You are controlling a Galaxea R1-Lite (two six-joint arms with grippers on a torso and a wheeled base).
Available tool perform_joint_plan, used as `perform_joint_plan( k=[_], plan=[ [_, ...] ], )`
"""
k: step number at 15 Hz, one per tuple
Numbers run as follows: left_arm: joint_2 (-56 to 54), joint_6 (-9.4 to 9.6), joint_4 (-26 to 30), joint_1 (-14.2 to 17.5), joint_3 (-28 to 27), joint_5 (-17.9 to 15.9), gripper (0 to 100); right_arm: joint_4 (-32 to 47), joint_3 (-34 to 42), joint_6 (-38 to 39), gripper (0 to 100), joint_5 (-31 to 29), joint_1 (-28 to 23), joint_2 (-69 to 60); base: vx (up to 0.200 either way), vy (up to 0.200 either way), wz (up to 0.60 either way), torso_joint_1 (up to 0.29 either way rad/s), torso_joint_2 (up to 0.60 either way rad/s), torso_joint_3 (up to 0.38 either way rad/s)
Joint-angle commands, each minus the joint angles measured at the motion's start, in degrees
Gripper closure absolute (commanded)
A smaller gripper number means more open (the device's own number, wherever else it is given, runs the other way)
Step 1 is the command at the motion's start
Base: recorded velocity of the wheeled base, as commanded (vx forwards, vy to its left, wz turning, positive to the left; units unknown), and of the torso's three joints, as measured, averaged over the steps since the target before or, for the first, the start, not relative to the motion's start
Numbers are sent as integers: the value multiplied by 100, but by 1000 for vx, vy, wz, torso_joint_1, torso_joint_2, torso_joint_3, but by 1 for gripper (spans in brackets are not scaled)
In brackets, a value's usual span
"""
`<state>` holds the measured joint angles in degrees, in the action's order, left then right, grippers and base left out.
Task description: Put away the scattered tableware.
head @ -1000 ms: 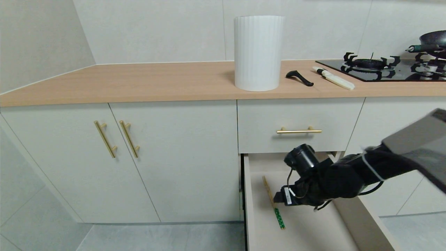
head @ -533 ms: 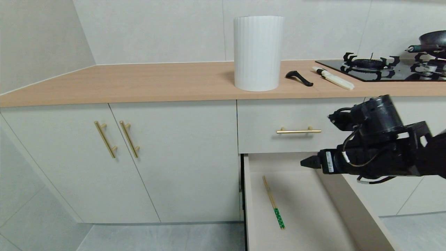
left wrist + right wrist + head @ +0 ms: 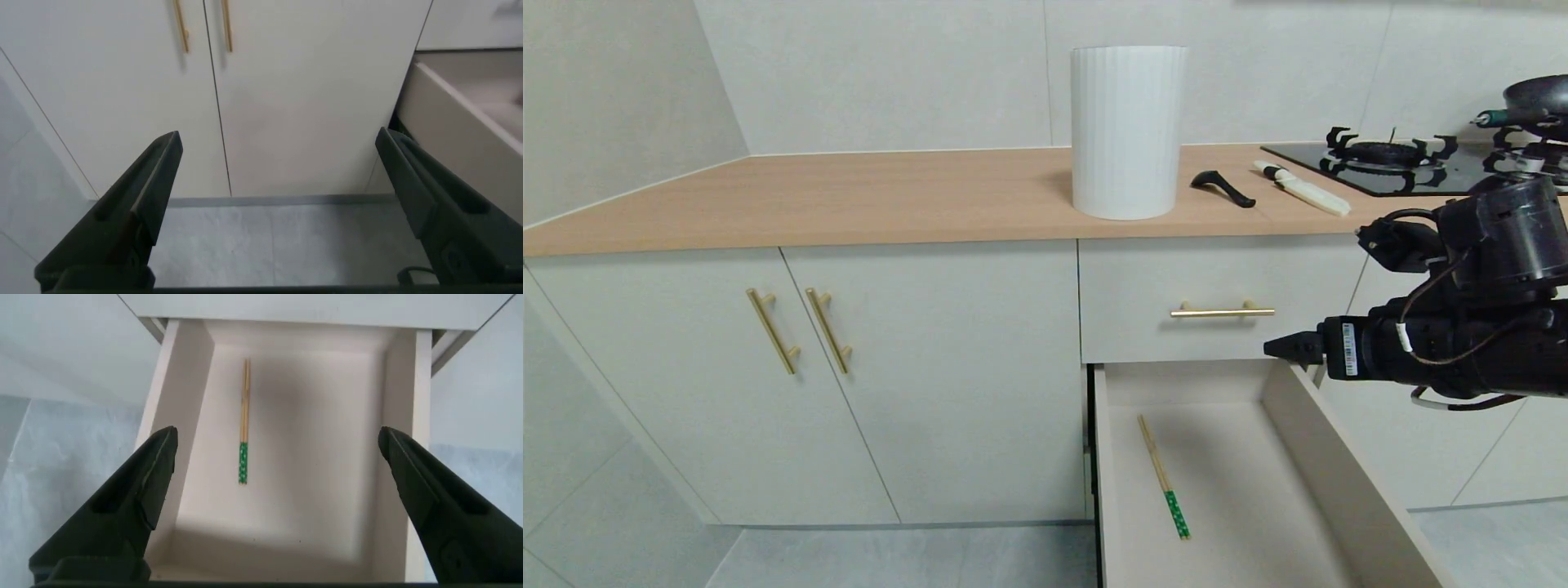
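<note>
A pair of wooden chopsticks (image 3: 1164,478) with green ends lies alone on the floor of the open lower drawer (image 3: 1307,457). In the right wrist view the chopsticks (image 3: 243,425) rest near one side wall of the drawer (image 3: 398,457). My right gripper (image 3: 1284,347) hangs open and empty above the drawer's right wall, level with the closed upper drawer; from its own wrist the right gripper (image 3: 276,449) looks down at a slant into the drawer. On the counter lie a black utensil (image 3: 1223,184) and a white knife (image 3: 1303,188). My left gripper (image 3: 278,143) is open and empty, low before the cabinet doors.
A tall white ribbed container (image 3: 1127,131) stands on the wooden counter (image 3: 849,196). A gas hob (image 3: 1388,155) with a pan (image 3: 1535,90) is at the far right. The upper drawer has a gold handle (image 3: 1222,310); two cabinet doors (image 3: 800,327) at left are closed.
My right gripper rose out of the drawer and drew back to the right, leaving the chopsticks lying inside. The head camera tilted slightly.
</note>
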<state>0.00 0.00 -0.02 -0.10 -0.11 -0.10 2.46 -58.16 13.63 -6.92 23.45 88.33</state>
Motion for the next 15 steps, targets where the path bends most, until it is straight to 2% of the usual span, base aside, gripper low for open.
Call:
perform_joint_plan(
  k=[1, 3, 15],
  plan=[
    [9, 0, -6, 1, 2, 1, 0, -9, 7, -1, 0, -2, 1, -9, 0, 0, 0, 66, -330, -256],
    [9, 0, -6, 1, -7, 1, 0, -9, 7, -1, 0, -2, 1, -44, 0, 0, 0, 90, -183, -293],
    [9, 0, -6, 1, -7, 1, 0, -9, 7, -9, 0, -2, -43, 0, 0, 0, 0, 161, -498, -303]
  ],
)
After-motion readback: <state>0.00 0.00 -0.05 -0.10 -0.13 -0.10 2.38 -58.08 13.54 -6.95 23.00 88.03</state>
